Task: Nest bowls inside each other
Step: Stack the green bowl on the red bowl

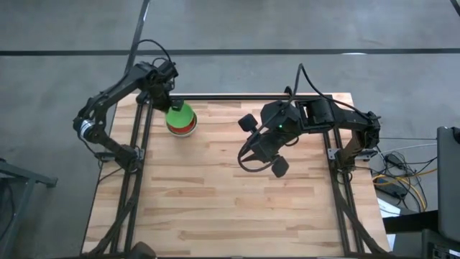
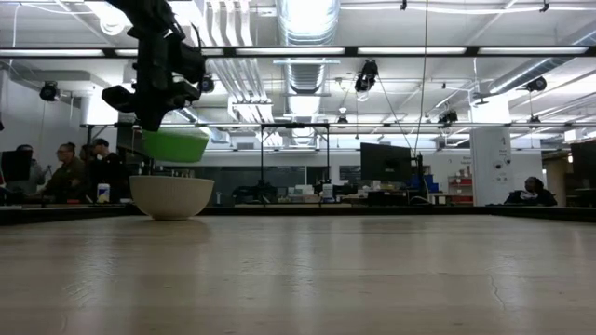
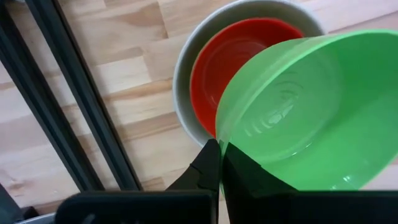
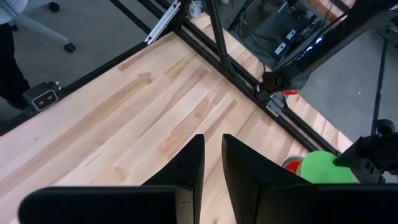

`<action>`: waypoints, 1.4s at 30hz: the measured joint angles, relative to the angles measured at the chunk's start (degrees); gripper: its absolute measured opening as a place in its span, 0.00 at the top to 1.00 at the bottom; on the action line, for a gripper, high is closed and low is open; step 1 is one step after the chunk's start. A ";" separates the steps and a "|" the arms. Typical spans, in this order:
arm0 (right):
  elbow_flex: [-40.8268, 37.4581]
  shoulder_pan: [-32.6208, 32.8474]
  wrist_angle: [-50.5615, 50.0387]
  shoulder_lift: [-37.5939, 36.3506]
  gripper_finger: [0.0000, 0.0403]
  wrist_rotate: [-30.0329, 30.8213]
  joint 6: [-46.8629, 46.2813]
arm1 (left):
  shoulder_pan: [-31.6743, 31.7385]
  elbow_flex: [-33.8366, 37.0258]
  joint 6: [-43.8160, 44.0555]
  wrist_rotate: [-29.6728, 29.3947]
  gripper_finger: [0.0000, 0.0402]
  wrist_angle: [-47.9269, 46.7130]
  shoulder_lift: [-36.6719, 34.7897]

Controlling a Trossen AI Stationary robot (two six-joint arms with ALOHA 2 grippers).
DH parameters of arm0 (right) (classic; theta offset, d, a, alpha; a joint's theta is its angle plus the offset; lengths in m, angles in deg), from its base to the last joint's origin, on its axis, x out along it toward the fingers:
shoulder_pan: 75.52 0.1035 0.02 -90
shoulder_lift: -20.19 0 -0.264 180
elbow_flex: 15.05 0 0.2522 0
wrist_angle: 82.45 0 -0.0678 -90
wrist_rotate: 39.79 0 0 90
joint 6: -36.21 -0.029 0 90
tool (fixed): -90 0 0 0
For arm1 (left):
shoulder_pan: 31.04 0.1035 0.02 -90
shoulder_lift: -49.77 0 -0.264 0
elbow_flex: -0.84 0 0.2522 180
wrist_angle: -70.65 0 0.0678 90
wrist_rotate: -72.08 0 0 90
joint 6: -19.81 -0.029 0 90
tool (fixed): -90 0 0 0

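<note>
The left gripper [image 3: 219, 163] is pinched tight on the rim of a green bowl [image 3: 311, 118] and holds it in the air, just above the stack near the back left of the tabletop [image 1: 230, 201]. That stack is a whitish-grey bowl [image 2: 171, 197] with a red bowl [image 3: 239, 68] sitting inside it.

From where I stand the green one hangs a little off-centre — over the stack's one side rather than square above it. To do this well, I'd say it needs sliding across until its rim lines up with the red bowl's, kept level, then lowered gently before the fingers let go; dropped early, it could land cocked on the edge.

The right gripper [image 4: 212, 165] waits over the middle of the tabletop, fingers slightly apart and holding nothing.
</note>
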 joint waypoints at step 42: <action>0.00 0.00 -0.65 0.04 0.87 0.00 1.82 | 1.89 8.71 -0.93 1.16 0.86 8.62 -0.11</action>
